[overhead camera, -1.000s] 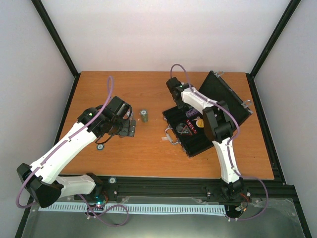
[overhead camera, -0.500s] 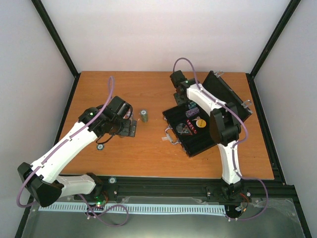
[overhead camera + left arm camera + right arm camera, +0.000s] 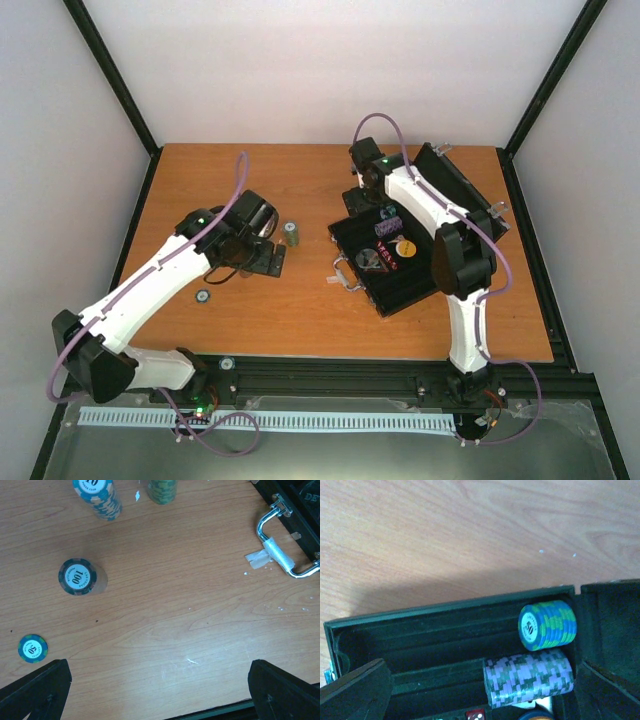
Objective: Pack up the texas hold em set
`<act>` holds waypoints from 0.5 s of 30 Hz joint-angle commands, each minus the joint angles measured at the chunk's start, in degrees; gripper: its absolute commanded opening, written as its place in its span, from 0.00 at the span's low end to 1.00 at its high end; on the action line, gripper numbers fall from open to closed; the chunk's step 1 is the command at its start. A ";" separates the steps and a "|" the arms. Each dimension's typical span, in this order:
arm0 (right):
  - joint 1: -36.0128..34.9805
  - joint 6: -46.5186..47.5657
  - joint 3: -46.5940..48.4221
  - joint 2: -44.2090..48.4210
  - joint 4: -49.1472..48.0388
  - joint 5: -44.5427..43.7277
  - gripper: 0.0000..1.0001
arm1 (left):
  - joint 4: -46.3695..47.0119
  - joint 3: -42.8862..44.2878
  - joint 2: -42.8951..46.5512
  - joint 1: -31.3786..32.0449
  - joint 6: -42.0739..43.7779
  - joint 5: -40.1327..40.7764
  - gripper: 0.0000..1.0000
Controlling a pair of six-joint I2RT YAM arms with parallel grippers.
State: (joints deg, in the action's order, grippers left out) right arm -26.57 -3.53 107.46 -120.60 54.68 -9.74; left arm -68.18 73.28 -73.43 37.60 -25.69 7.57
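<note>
Case (image 3: 400,270) lies open on the 3 o'clock side of the table (image 3: 300,300).
Right gripper (image 3: 480,680) is over its tray, fingers (image 3: 355,690) spread wide and holding nothing. Purple stack (image 3: 530,677) lies between them, touching neither. Blue stack (image 3: 547,625) is right of centre.
Left gripper (image 3: 157,680) is wide and empty. The 100 stack (image 3: 76,576) is at 11 o'clock.

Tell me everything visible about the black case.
The black case lies open on the right side of the wooden table, its lid tilted back. It looks hard-shelled, with a dark lined interior split into grooves. A silver handle with tape wrapped on it sits on its left edge. Inside, a blue-green chip stack and a purple-white one lie on their sides, side by side.
</note>
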 commanded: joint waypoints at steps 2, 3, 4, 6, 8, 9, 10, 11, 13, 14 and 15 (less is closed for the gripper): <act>1.74 -0.78 -2.49 3.06 2.09 5.56 1.00 | -1.55 5.07 -2.60 -0.25 2.69 -0.84 1.00; 1.80 -0.82 -2.56 3.45 2.16 5.96 1.00 | -2.57 5.96 -3.51 -0.48 2.82 -0.65 1.00; 1.86 -0.86 -2.74 3.90 2.17 6.57 1.00 | -3.93 6.83 -4.40 -1.04 2.83 -0.74 1.00; 1.87 -1.58 -3.41 4.93 2.35 7.76 1.00 | -5.73 7.95 -5.56 -3.56 2.30 -1.86 1.00; 1.87 -2.54 -5.45 6.07 2.04 9.25 1.00 | -5.67 8.10 -5.13 -6.10 1.58 -3.72 1.00; 1.87 -2.88 -7.11 6.84 1.55 9.62 1.00 | -5.23 7.86 -4.91 -7.14 1.27 -4.39 1.00; 1.87 -3.21 -8.48 7.41 1.20 9.63 1.00 | -4.70 7.61 -4.77 -7.90 1.12 -4.60 1.00; 1.87 -3.58 -9.37 7.83 1.07 9.48 1.00 | -4.28 7.26 -4.82 -8.70 1.23 -4.94 1.00; 1.87 -3.92 -9.92 8.32 1.17 9.62 1.00 | -3.82 6.53 -5.35 -10.15 2.16 -5.92 1.00; 1.91 -4.08 -9.96 8.42 1.14 9.56 0.99 | -3.43 5.95 -5.51 -10.77 2.92 -6.05 1.00; 1.83 -4.16 -9.75 8.56 1.12 9.45 0.98 | -2.81 5.20 -5.53 -11.37 3.86 -5.97 1.00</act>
State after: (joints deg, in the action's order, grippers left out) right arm -24.88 -6.07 98.37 -113.99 56.03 -1.23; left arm -71.33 78.81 -78.89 28.42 -24.14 3.84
